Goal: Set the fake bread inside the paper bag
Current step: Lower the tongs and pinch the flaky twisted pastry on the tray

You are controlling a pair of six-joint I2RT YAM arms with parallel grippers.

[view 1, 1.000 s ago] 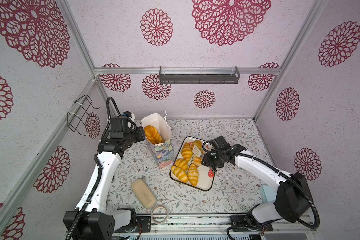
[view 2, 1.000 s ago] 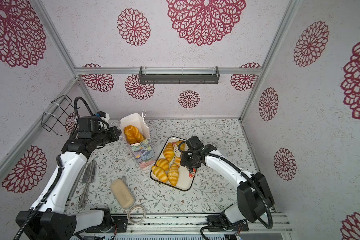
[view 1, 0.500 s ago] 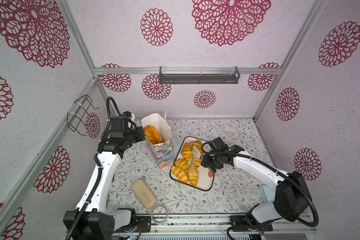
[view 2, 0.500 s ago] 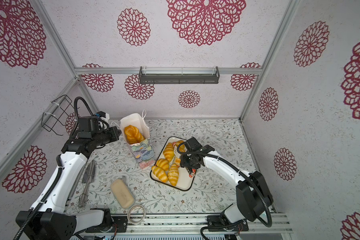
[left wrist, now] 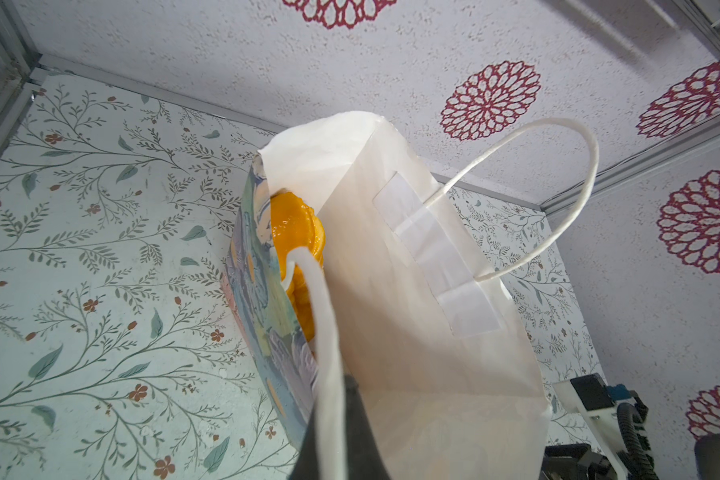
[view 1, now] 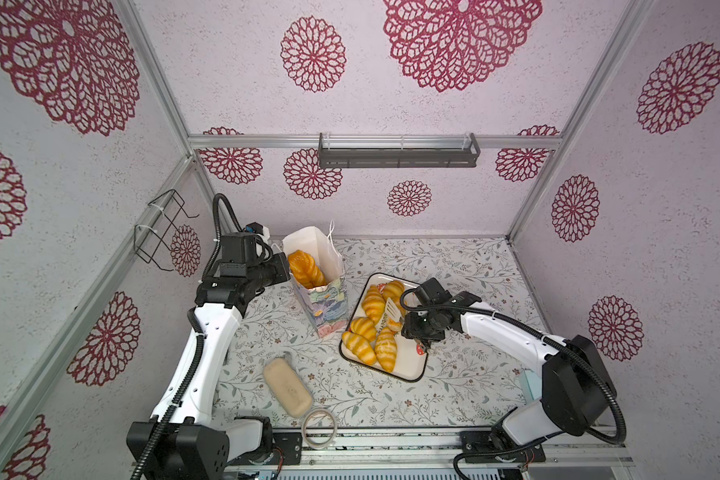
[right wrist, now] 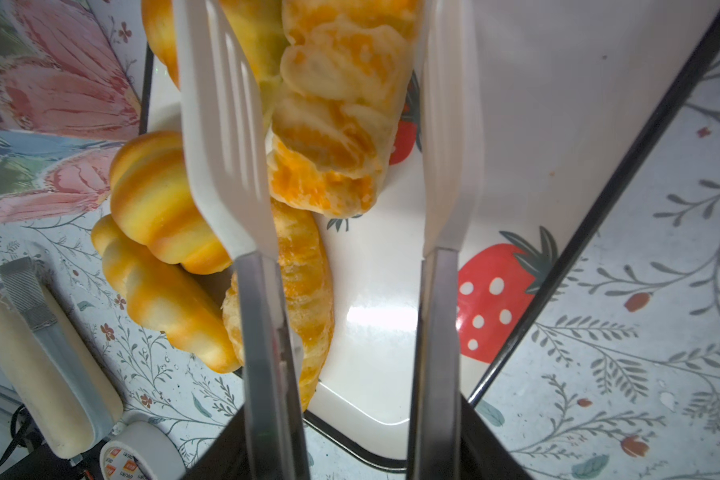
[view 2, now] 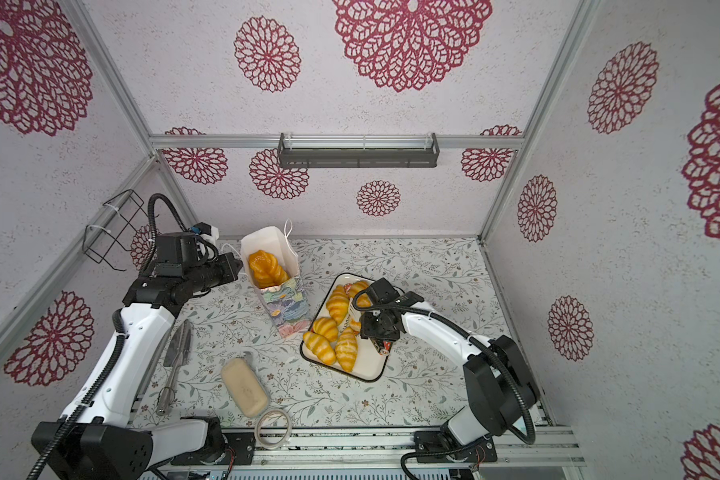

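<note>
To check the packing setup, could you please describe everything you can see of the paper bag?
The paper bag stands upright on the table, mouth open, left of the tray. It looks like thin paper, white inside, pastel painted flowers outside, with white cord handles. A glossy braided loaf leans inside. The left gripper has its fingers shut on one handle.

Lab robot cell; aluminium frame (view 1: 267,142); wallpapered panels (view 1: 225,62).
</note>
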